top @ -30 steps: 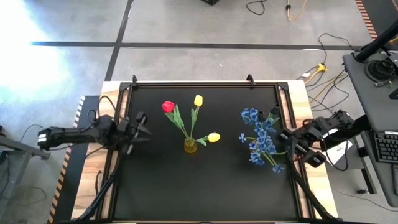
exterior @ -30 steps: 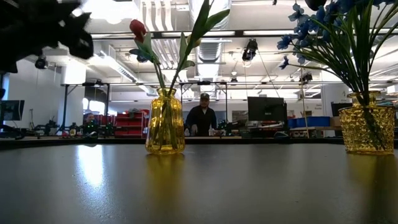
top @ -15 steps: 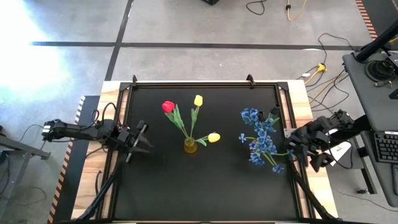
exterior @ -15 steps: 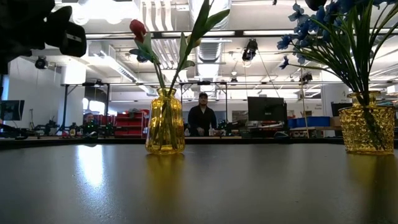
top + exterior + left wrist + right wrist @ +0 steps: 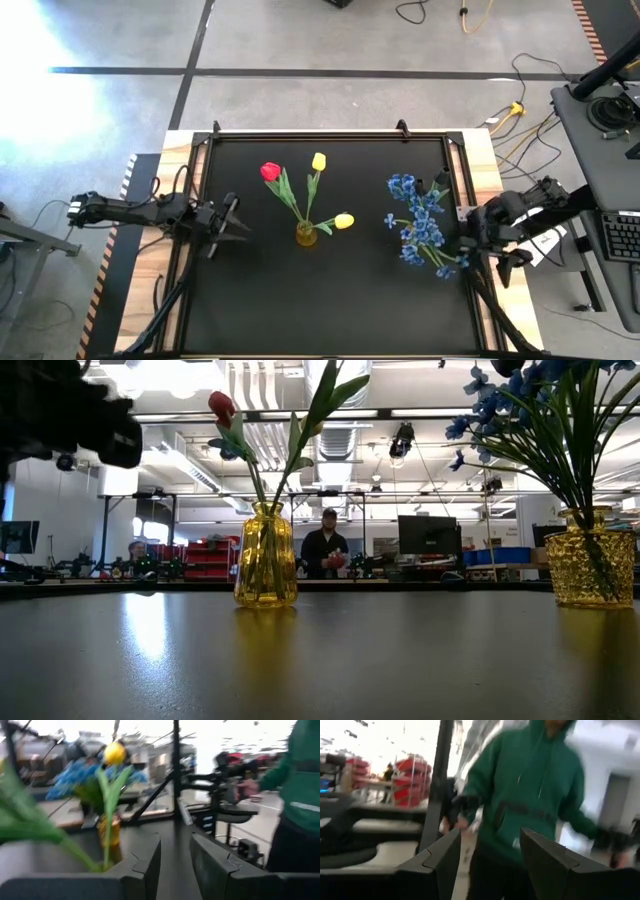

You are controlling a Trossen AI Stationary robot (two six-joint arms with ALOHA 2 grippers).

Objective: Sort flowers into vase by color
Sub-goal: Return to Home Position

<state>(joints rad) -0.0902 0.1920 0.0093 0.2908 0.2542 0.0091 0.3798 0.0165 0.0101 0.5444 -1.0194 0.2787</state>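
Observation:
A yellow glass vase [image 5: 306, 234] [image 5: 265, 555] stands at mid-table. It holds a red tulip [image 5: 270, 172] and two yellow tulips [image 5: 319, 161] [image 5: 343, 221] by their stems. Sprays of small blue blossoms [image 5: 418, 222] stand in a second yellow vase [image 5: 590, 565] near the table's right edge. My left gripper [image 5: 230, 222] [image 5: 175, 865] is open, hovering left of the middle vase and pointing toward it. My right gripper [image 5: 503, 258] [image 5: 490, 862] is open at the right edge, beside the blue flowers and turned away from them. Neither gripper holds anything.
The black tabletop [image 5: 330, 300] has a raised frame with a post at its far edge [image 5: 400, 128]. A person in a green hoodie [image 5: 530, 795] stands close off the table's near side, toward the right corner. More people and benches show in the room beyond [image 5: 325, 550].
My left gripper has sunk a little and shifted toward the table's near edge, staying open. My right gripper has drawn back from the blue flowers toward the table's right edge and swung round toward the near side. The flowers and vases have stayed put.

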